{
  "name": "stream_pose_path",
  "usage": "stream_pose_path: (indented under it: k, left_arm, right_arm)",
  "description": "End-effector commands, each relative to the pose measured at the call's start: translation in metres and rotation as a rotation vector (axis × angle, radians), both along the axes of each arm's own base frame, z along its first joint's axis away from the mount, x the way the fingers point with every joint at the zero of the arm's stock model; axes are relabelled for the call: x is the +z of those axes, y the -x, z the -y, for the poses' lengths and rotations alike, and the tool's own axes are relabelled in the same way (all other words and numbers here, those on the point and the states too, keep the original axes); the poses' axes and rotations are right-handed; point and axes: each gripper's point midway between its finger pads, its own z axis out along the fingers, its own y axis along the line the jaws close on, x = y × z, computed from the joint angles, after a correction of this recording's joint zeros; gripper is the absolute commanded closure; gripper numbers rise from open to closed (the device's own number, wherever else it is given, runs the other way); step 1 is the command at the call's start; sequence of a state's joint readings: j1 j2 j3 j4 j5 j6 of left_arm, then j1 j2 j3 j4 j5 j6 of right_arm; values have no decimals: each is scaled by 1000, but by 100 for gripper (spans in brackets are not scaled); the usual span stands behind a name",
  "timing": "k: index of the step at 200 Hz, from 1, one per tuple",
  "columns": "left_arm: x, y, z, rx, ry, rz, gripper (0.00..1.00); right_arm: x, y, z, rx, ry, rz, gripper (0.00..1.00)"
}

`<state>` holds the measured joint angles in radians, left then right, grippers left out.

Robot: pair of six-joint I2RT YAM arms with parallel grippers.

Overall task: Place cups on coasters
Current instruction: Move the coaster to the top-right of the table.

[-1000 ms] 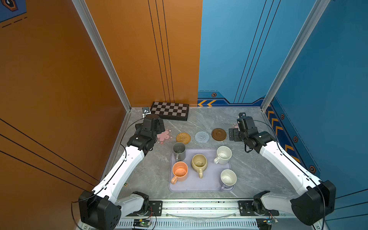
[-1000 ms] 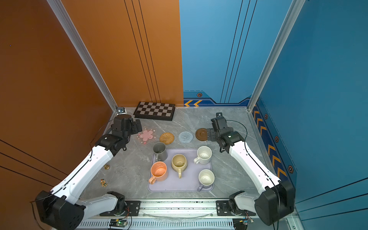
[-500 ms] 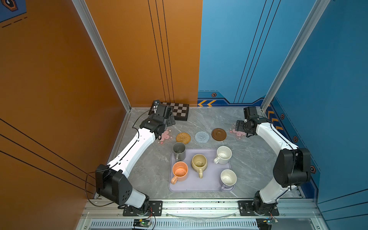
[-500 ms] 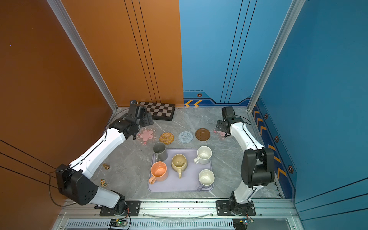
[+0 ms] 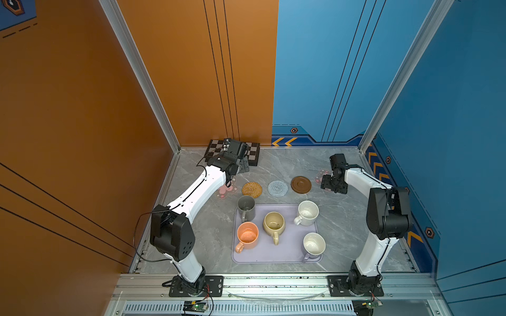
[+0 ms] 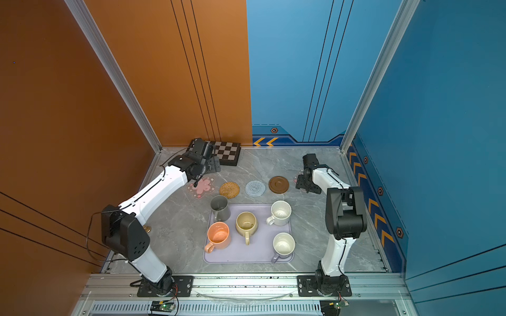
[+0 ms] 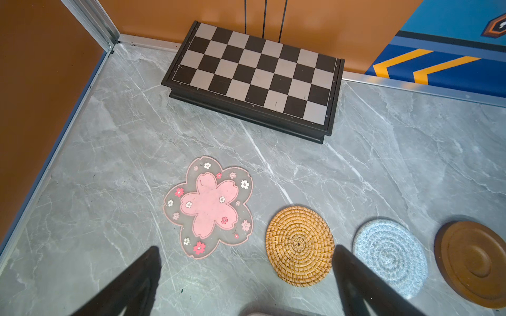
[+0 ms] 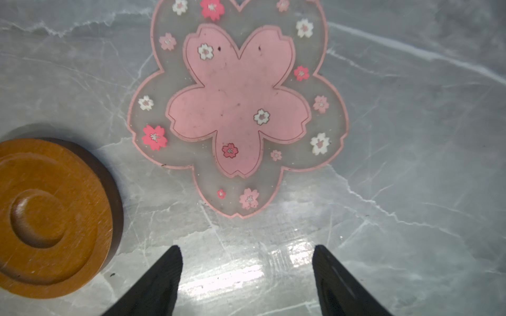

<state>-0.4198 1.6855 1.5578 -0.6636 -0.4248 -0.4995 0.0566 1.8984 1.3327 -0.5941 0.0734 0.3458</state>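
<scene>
Robot lab test cell: aluminium post (image 5: 136, 68), orange wall (image 5: 68, 95), blue wall (image 5: 451, 109), marble-look tabletop (image 5: 287, 164), base rail (image 5: 273, 281).

Top pair: two eyes side by side, high above the front, facing down and rearward, far off; both top views share the whole marble table (image 5: 287, 164) and lavender tray (image 5: 287, 253); my left wrist: low, oblique, near, facing the chequered board (image 7: 254, 76); my right wrist: very near, almost straight down on a pink-flower coaster (image 8: 238, 101); my wrist views share the dark-brown wooden disc (image 7: 473, 262).
</scene>
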Motion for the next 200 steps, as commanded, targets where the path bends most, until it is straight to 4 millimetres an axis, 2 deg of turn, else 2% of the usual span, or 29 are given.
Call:
stream_pose_path:
  k: [1, 40, 88, 113, 125, 128, 135, 200]
  left_arm:
    - [1, 1, 4, 7, 14, -16, 2]
    - [4, 0, 0, 39, 16, -2, 2]
    - [1, -2, 1, 43, 14, -6, 2]
    - [-1, -4, 3, 42, 20, -11, 2]
    - [-2, -5, 4, 42, 22, -13, 2]
    - [-2, -5, 4, 42, 22, -12, 2]
    - [-3, -6, 4, 43, 24, -14, 2]
    - [-13, -8, 6, 48, 23, -34, 2]
  right_arm:
    - [-14, -6, -1, -8, -28, -24, 24]
    - [-31, -7, 2, -16, -14, -62, 24]
    - [-39, -13, 7, -32, 5, -69, 25]
    - [-38, -21, 7, -35, -1, -57, 26]
    - [-32, -28, 8, -41, -2, -36, 27]
    - [-41, -27, 9, -43, -1, -56, 27]
    - [-44, -29, 9, -47, -3, -59, 27]
    - [-46, -54, 9, -76, -27, -34, 27]
